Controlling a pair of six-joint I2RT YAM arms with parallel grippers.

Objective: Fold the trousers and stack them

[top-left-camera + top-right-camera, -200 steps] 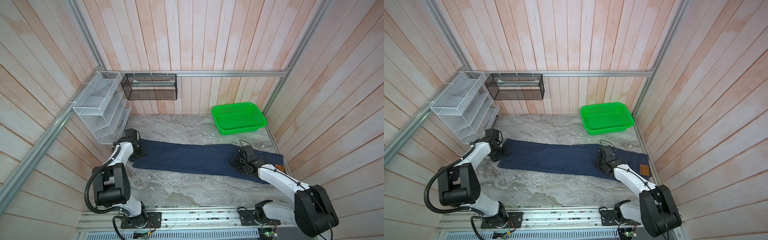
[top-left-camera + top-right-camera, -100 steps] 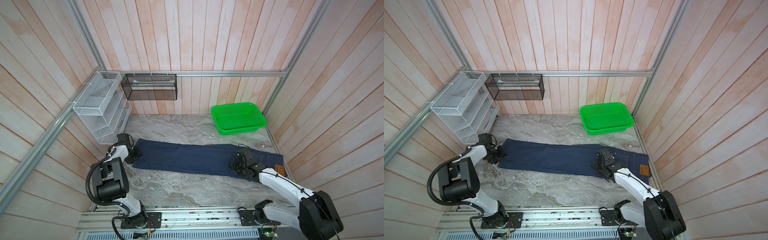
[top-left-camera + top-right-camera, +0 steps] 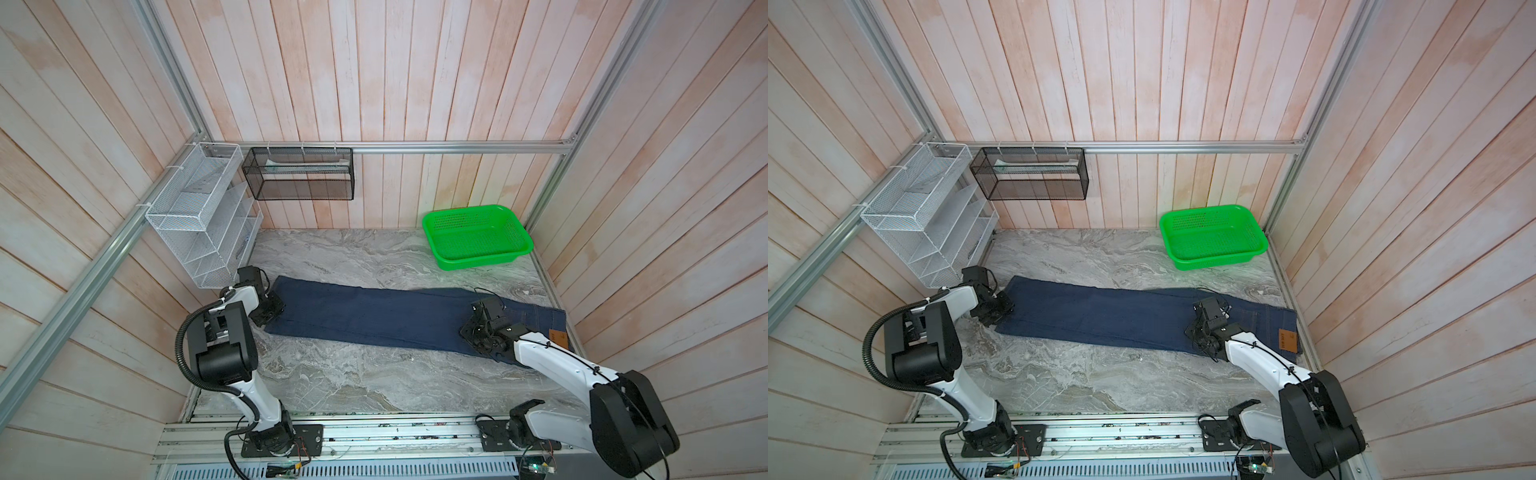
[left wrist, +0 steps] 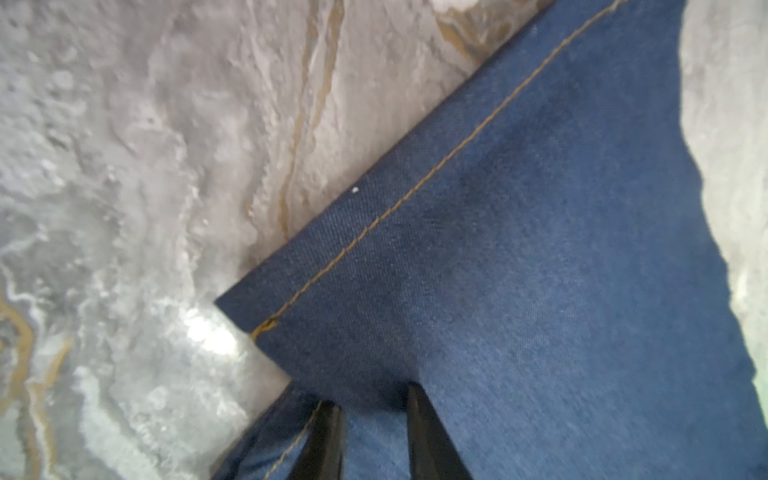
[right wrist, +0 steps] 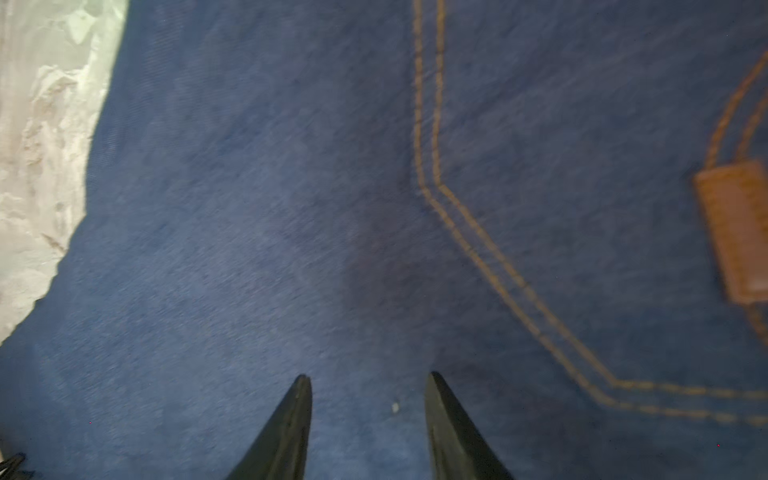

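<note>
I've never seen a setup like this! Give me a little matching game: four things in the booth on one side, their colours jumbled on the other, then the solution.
Things:
1. trousers
2. plastic basket
3. tiered wire rack
4. long mesh bin

Colours:
A. white
B. dark blue
C. black
D. bright green

Pairs: 1-B, 2-D, 3-A, 4-C

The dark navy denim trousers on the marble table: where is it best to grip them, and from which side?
I would grip the dark navy denim trousers at the stitched hem, coming from the left end, low over the grey marble table: there the free layered edge lies flat.
</note>
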